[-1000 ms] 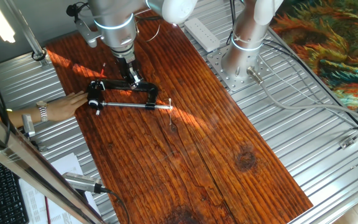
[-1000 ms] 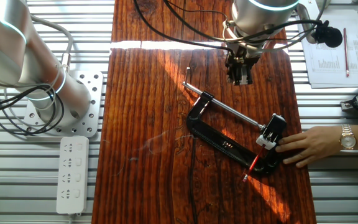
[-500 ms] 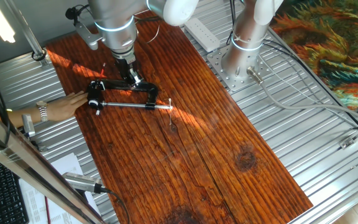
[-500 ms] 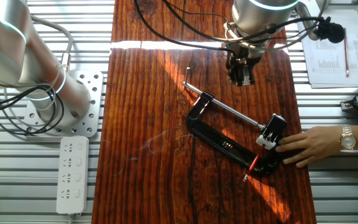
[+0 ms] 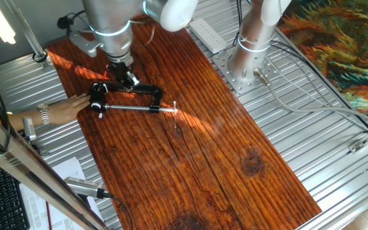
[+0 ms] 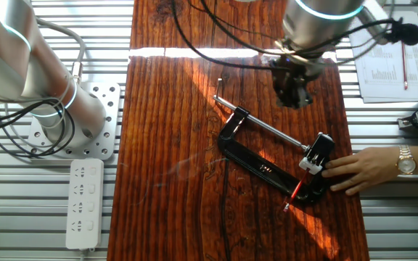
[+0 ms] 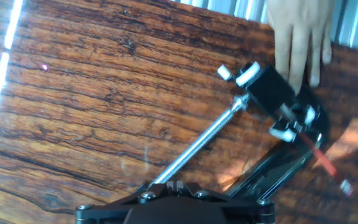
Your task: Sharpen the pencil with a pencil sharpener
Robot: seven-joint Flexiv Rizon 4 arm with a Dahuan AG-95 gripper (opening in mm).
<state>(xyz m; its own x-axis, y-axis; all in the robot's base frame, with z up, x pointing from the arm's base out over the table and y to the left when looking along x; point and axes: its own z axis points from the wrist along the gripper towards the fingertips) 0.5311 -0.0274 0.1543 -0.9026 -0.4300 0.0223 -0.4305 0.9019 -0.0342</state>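
Note:
The pencil sharpener (image 6: 318, 152) is a small black block with white tips, held at the end of the silver screw rod (image 7: 197, 146) of a black C-clamp (image 6: 256, 163) lying on the wooden table. It also shows in the hand view (image 7: 271, 93) and in both fixed views (image 5: 97, 96). A red pencil (image 7: 319, 155) runs out of it across the clamp's end (image 6: 294, 190). A person's hand (image 6: 361, 170) rests on that end. My gripper (image 6: 294, 93) hovers above the table beside the rod, fingers together and empty (image 7: 174, 185).
The wooden board (image 6: 173, 145) lies on ribbed metal. A second arm's base (image 6: 56, 109) and a white power strip (image 6: 84, 203) stand off the board on one side. Papers (image 6: 390, 65) lie past the other side, near the person's arm.
My gripper has moved sideways along the clamp toward the sharpener end and the person's hand. The clamp, pencil and hand have not moved.

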